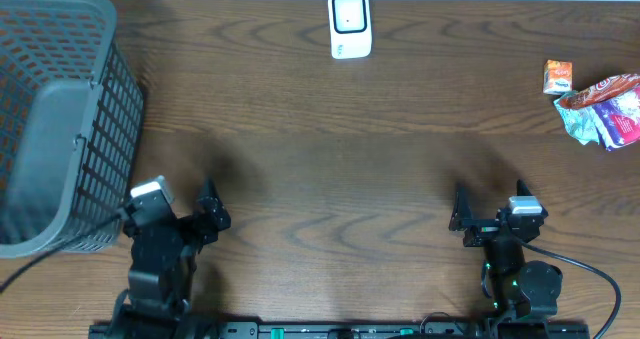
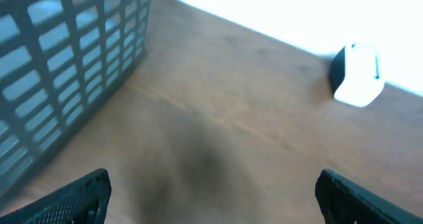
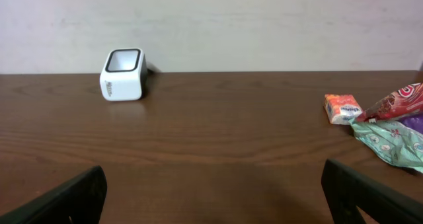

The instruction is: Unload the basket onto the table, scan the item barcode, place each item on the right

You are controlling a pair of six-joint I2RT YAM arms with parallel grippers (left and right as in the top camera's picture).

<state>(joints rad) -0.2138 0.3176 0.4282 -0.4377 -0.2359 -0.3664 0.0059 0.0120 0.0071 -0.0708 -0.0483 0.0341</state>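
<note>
Dark wood table [image 1: 340, 169] carries one grey basket [image 1: 60, 119] at left, one white scanner [image 1: 349, 24] at the far edge, one orange packet [image 1: 559, 77] and a crumpled wrapper pile [image 1: 605, 109] far right, its count unclear. The scanner's window faces upward and its long axis runs far-to-near. Left gripper [image 2: 211, 184] and right gripper [image 3: 213, 178] are both spread wide and empty.

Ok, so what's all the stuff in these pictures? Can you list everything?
basket: one, grey, left side of the table
scanner: one, white, middle of the far edge
small packet: one, orange, far right
crinkly wrappers: a small heap, red, green and purple, right beside the small packet
table: one, dark brown wood, under everything
left gripper: one, black, near edge by the basket, open, empty
right gripper: one, black, near edge on the right, open, empty
</note>
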